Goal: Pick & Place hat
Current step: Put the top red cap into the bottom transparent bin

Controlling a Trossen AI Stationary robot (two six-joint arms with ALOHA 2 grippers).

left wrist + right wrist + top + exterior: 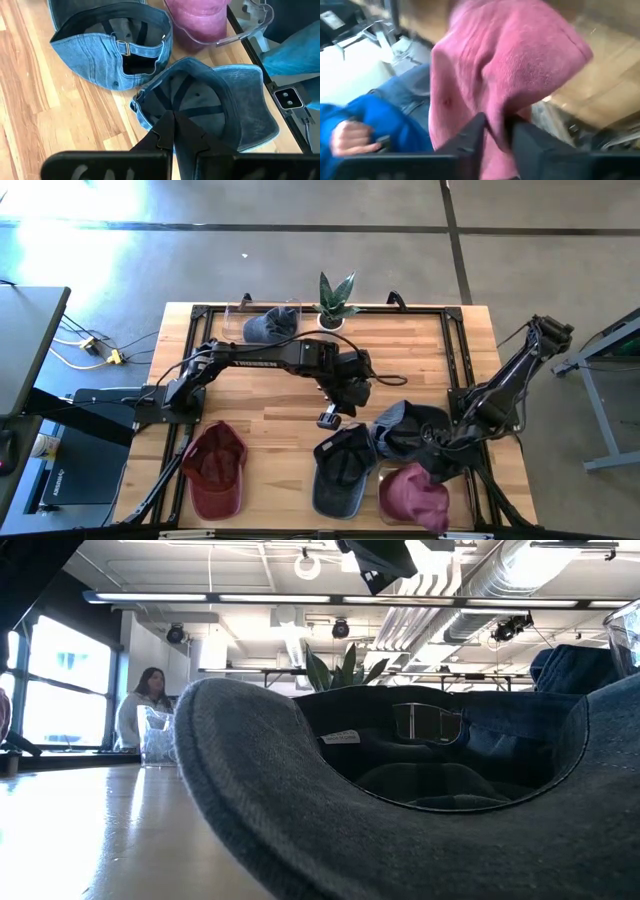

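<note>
Right wrist view shows my right fingers (495, 131) pinched on the pink hat (505, 65), its cloth caught between them. From above, that pink hat (413, 495) sits at the tabletop's (270, 405) near right corner, beside a blue denim hat (340, 470) and a dark blue one (405, 430). My left fingers (328, 420) are pressed together on nothing, hovering mid-table. A red hat (213, 470) lies near left; another blue hat (268, 326) sits by the plant (334, 300).

Open-plan lab or workshop — exposed ceiling ducts (560, 580), strip lights, concrete floor (300, 260), wooden workbench (270, 400) on metal frame
</note>
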